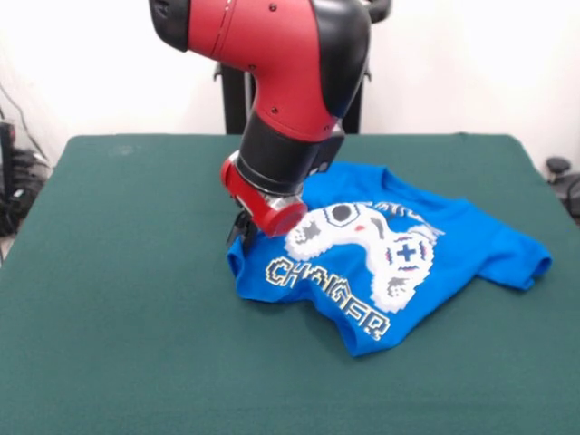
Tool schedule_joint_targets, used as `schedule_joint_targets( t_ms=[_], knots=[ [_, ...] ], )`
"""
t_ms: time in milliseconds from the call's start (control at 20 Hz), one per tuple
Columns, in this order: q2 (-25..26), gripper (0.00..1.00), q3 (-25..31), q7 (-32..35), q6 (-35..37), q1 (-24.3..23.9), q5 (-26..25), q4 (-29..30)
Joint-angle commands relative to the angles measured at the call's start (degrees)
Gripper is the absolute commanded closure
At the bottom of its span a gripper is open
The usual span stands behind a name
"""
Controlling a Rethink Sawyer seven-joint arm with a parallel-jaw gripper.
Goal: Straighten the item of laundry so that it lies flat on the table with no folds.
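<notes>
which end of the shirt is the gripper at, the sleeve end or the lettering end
The lettering end: the gripper is at the T-shirt edge beside "CHANGER", at picture left. The sleeve lies opposite, away from it.

Readable text: one item only. Blue T-shirt, dark, pale-outlined blocky pixel-style lettering on the chest, running below a white game-controller print. The word "CHANGER" reads along the lower line, slanting down to the right with the crumpled cloth. A line of lettering above the controller is folded and partly hidden; not legible.
</notes>
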Motion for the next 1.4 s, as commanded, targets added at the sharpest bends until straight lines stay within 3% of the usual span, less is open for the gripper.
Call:
schedule_joint_targets(
  t_ms=[50,450,800,1400],
  knots=[
    [5.9,1.00,3.1,1.2,-0.6,0.7,-0.5,-3.9],
    [4.6,1.00,2.7,0.7,3.9,1.3,0.2,-3.6],
    [7.1,1.00,1.6,2.8,0.0,0.6,-0.3,-4.1],
    [4.7,1.00,-0.3,0.8,0.6,-0.5,-2.0,-1.1]
  ],
)
